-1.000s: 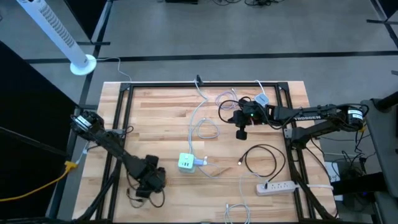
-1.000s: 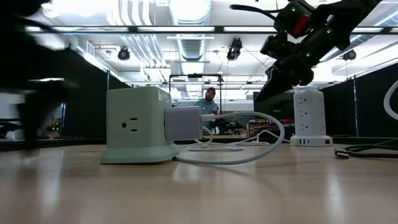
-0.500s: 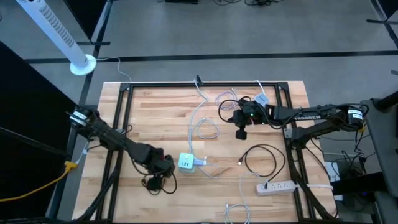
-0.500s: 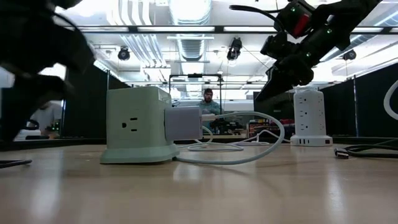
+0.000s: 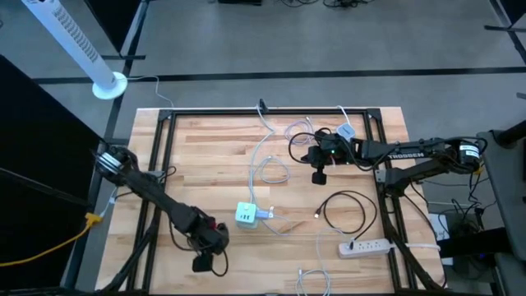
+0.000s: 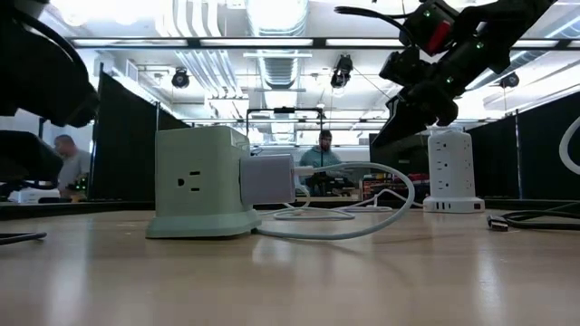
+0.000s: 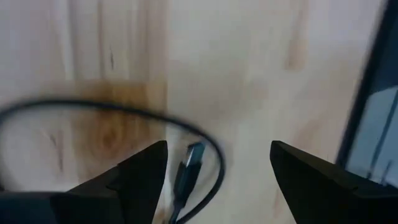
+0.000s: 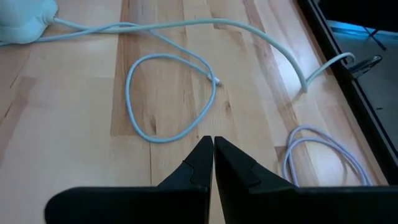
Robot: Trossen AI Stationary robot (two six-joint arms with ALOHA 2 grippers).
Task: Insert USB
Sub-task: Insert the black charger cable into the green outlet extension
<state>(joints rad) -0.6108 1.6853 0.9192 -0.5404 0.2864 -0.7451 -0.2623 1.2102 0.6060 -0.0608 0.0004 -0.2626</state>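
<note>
High view: the left end effector (image 5: 205,261) hangs over the black cable's USB plug (image 5: 215,255), beside the pale-green cube outlet (image 5: 246,215). Left wrist view: spread fingers (image 7: 140,168) straddle it, likely for pickup. Right wrist view: the right end effector (image 8: 213,144) waits clenched, empty, above the wooden surface (image 8: 81,118).

Seen once from straight above, covering the whole table (image 5: 205,156), once level at tabletop height facing the room, close behind the green power cube (image 6: 204,181) shared with the top view, plus two wrist cameras near the wood
</note>
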